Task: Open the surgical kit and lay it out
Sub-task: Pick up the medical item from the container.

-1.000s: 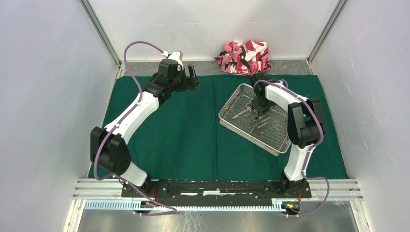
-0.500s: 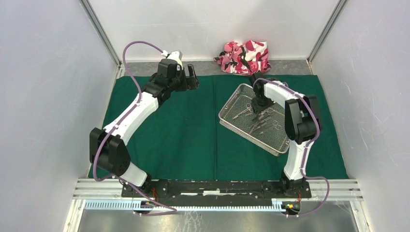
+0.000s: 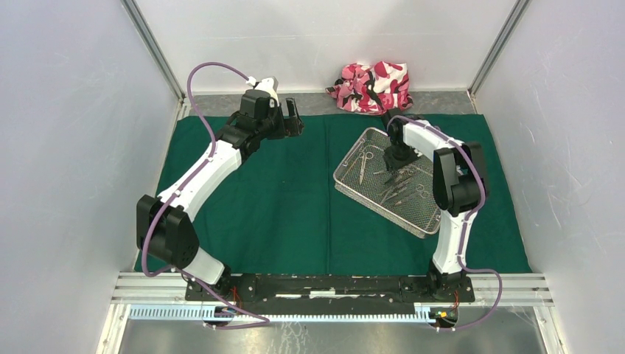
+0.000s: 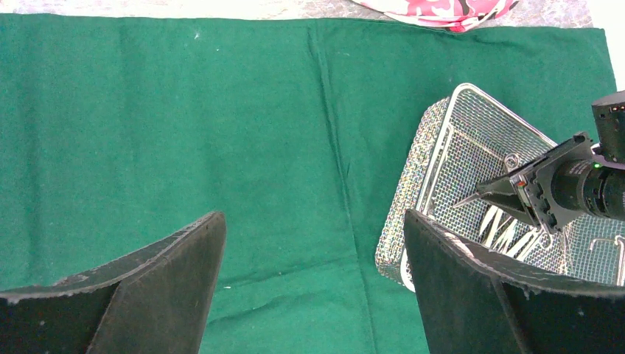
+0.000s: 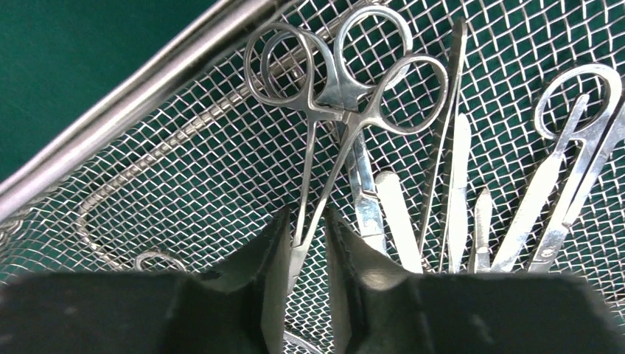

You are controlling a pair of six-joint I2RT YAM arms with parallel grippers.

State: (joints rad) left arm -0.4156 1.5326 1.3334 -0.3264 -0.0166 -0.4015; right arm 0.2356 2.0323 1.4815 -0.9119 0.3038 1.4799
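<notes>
The dark green cloth (image 3: 280, 199) lies spread flat on the table. The silver wire-mesh tray (image 3: 354, 193) sits askew on its right half, with several steel instruments (image 3: 404, 189) inside. One pair of scissors (image 3: 362, 166) lies apart at the tray's left end. My right gripper (image 3: 400, 157) is down in the tray. In the right wrist view its jaws (image 5: 306, 221) are closed to a narrow gap around the shafts of ring-handled forceps (image 5: 332, 96). My left gripper (image 3: 293, 118) hovers open and empty over the cloth's far left part (image 4: 313, 221). The tray (image 4: 435, 140) is to its right.
A pink-white-black camouflage cloth bundle (image 3: 372, 86) lies behind the green cloth at the back wall, and its edge shows in the left wrist view (image 4: 442, 7). White walls enclose the table on the left, back and right.
My right gripper has moved down a little in the tray. The scissors at the tray's left end have swung from slanted to nearly straight. The left arm has not moved.
</notes>
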